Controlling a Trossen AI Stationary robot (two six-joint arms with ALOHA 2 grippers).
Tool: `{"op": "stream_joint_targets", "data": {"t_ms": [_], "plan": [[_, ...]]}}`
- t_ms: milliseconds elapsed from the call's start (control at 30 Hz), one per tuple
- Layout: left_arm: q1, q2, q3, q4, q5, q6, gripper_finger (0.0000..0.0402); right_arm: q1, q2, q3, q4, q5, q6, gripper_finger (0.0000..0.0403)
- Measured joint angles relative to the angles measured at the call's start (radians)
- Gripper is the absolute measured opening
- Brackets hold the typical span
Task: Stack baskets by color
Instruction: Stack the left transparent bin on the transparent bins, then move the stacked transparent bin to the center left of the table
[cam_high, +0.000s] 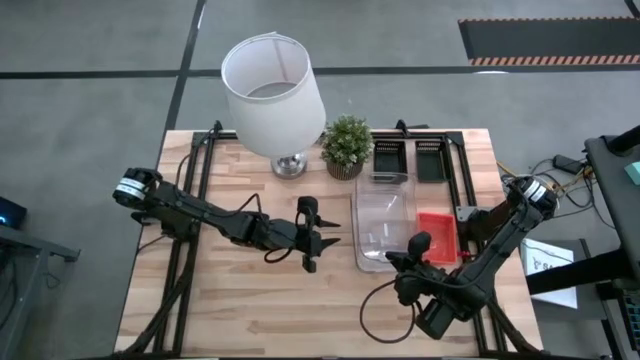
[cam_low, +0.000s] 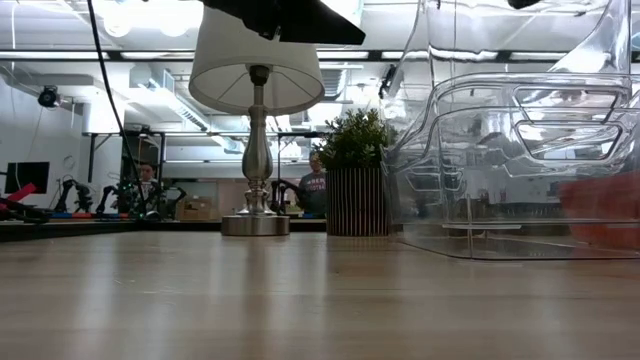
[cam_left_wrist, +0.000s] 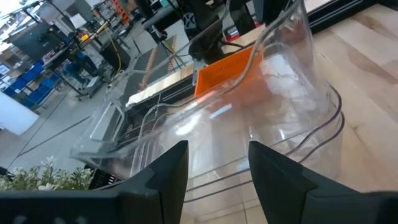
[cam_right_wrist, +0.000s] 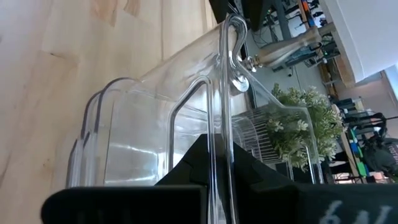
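Overhead slanting down, low level across tabletop, both wrist views close on the shared clear baskets (cam_high: 383, 222).

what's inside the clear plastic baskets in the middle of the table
The clear transparent plastic baskets are nested, one tilted inside the other, with the right gripper shut on the inner one's wall. Nothing else shows inside. The red-orange plastic basket sits beside them, outside.

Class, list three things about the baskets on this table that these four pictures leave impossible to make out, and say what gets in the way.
- How many clear plastic baskets are nested: overlapping see-through walls, every view.
- Red-orange plastic basket: high view, right arm covers its near end; low view, a blur behind clear walls.
- Two black slatted baskets: too small in the high view to tell single from stacked.
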Motion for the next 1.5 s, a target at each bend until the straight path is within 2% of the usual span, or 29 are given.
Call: {"op": "stream_joint_targets", "data": {"t_ms": [167, 567, 833, 1000, 1100, 1267, 1500], "plan": [[0.000, 0.000, 0.000, 0.001, 0.007, 0.000, 0.0152, 0.000, 0.000, -0.010, 0.014, 0.000, -0.001, 0.0019], [0.002, 0.000, 0.000, 0.002, 0.044, -0.014, 0.0152, -0.017, -0.001, -0.013, 0.023, -0.035, 0.036, 0.0112], [0.002, 0.000, 0.000, 0.007, 0.045, -0.051, 0.0152, 0.029, -0.005, 0.000, 0.025, -0.069, 0.103, 0.0106], [0.002, -0.002, 0.000, 0.042, 0.080, -0.100, 0.0152, 0.050, -0.005, -0.022, 0.023, -0.064, 0.224, 0.0099], [0.002, -0.002, 0.000, 0.064, 0.113, -0.127, 0.0152, 0.068, -0.008, -0.025, 0.024, -0.048, 0.275, 0.0111], [0.000, -0.002, 0.000, 0.079, 0.123, -0.181, 0.0152, 0.086, -0.008, -0.027, 0.030, 0.048, 0.295, 0.0146], [-0.018, -0.002, 0.000, 0.145, 0.126, -0.191, 0.0152, 0.088, -0.013, -0.027, 0.056, 0.055, 0.298, 0.0178]]}}
